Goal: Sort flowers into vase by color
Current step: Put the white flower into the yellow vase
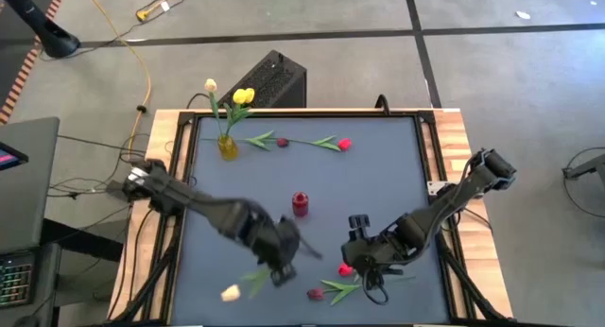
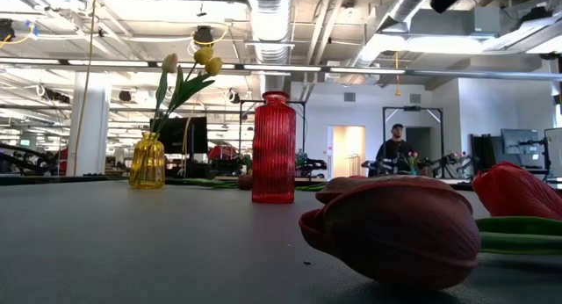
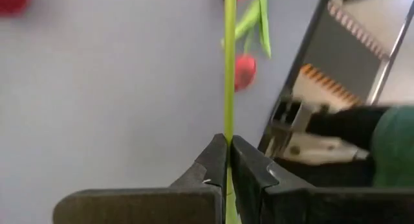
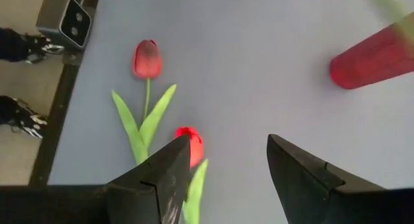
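A: State the left gripper.

B: Fingers pressed together on a thin green stem. The stem runs straight out ahead of the tips. In the high view this gripper is over the table's near edge, with a cream tulip just beside it toward that edge.

A: And the right gripper?

B: Fingers spread wide, nothing between them. A red tulip lies just at 1 finger; a darker tulip lies farther ahead. In the high view this gripper hovers above those 2 tulips.

A: What lies beyond the grippers?

B: The red vase stands near mid-table, between and beyond both grippers. Farther, 2 tulips lie flat: 1 maroon, 1 red. Farthest, the yellow vase holds 1 cream and 2 yellow tulips.
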